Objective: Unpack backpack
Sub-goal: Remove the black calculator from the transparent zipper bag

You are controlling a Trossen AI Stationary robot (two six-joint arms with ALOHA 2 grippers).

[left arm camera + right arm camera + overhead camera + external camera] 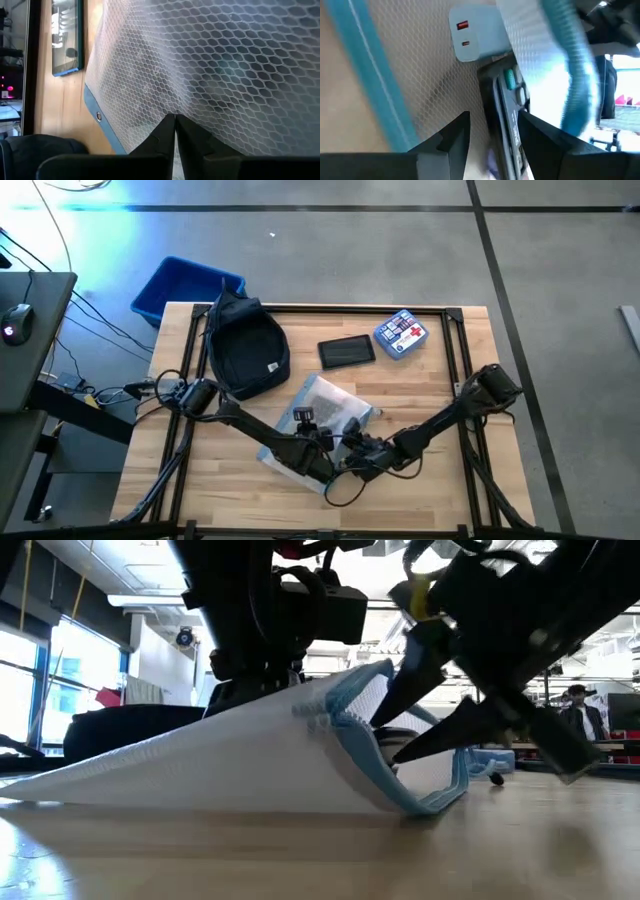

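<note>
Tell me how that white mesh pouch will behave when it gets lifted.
Probably floppy: the mesh pouch sags from where the left gripper pinches it. Its load may slide, since the charger lies loose inside where the right gripper reaches in, open. Likely light.

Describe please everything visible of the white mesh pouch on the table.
The mesh pouch is flat, of white honeycomb mesh with a light blue zipper border. It lies near the table's front middle, its open end lifted. The left gripper is shut on its mesh; the right gripper reaches inside around a dark device, beside a pale charger.
</note>
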